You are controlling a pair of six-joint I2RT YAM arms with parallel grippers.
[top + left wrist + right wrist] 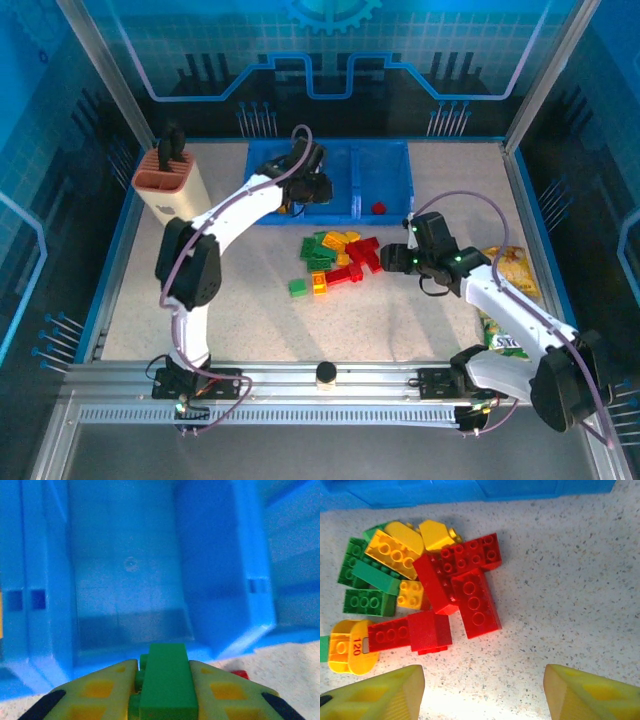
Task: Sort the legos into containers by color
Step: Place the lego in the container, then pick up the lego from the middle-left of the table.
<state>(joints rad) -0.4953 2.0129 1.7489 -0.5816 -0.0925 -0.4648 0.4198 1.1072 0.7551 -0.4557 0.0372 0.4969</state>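
Bricks of studded plastic (335, 262), red, green and yellow, lie heaped on the speckled tabletop (400, 320), just in front of the low translucent-blue plastic tray of bins (330, 217). My left claw (162, 670) is clamped on one long green studded brick (167, 700), with my yellow pads (107, 690) pressed to both its sides. I hold it at the tray's near wall, facing a compartment whose floor looks bare; which compartment, I cannot tell. My right claw (482, 675) hangs over the heap with its jaws apart and nothing between them, a long red brick (475, 602) just beyond its tips. One small red brick (378, 208) sits in the right-hand bin.
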